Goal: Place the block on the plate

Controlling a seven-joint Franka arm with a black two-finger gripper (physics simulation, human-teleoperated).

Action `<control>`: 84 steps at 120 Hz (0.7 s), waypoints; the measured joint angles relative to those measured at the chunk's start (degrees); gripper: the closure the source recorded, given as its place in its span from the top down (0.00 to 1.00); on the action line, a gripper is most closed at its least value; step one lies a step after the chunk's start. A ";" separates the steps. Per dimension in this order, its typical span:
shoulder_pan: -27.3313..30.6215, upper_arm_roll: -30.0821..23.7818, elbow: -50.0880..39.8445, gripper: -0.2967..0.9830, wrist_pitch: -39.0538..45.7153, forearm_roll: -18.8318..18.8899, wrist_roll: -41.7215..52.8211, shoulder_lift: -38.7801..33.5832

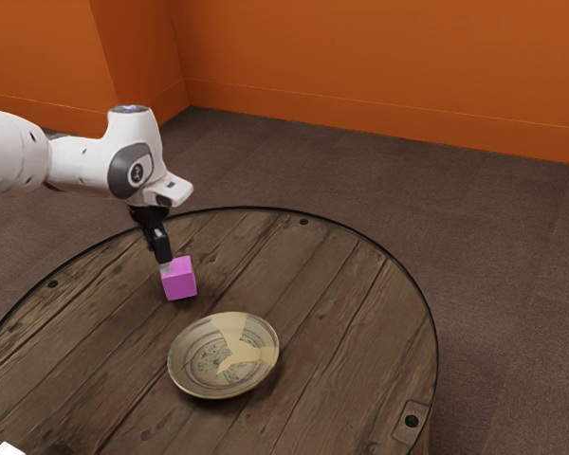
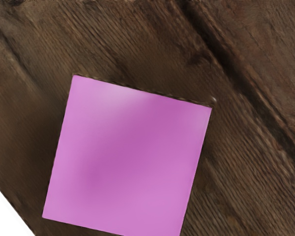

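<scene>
White object (image 1: 8, 449) nearest; beyond, the plate (image 1: 254, 372) lies nearer and slightly to the exterior view's right of the block (image 1: 179, 280) by the gripper (image 1: 165, 267), whose hold cannot be told.

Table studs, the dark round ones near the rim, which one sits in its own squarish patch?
The stud at the exterior view's lower right. A squarish patch frames it, while the upper stud and the left stud have none.

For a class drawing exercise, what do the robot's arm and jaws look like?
The arm is white, with rounded, tube-like segments. A dark grey oval panel with a pale-ringed emblem marks its side; a greyish cap tops that joint. The jaws are black and narrow.
</scene>
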 joint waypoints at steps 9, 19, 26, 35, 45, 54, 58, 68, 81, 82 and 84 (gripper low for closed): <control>1.04 -1.01 1.23 0.77 0.81 0.02 3.40 1.48; 0.88 -1.30 2.17 0.77 1.42 -0.12 6.75 2.58; 0.87 -1.39 2.37 0.77 1.93 -0.42 8.83 3.28; 1.05 -1.44 2.76 0.77 2.49 -0.89 11.23 4.07; 0.97 -1.46 3.52 0.77 2.92 -1.44 13.55 5.26; 1.17 -1.46 3.66 0.77 3.28 -1.97 15.40 5.94; 1.26 -1.46 3.68 0.77 3.48 -2.21 16.15 6.26; 1.33 -1.47 3.70 0.77 4.01 -2.61 17.82 7.07; 1.33 -1.48 3.71 0.77 4.76 -3.56 19.71 8.08; 1.33 -1.49 3.71 0.77 4.82 -3.61 19.84 8.14; 1.33 -1.51 3.71 0.77 4.93 -3.70 20.09 8.32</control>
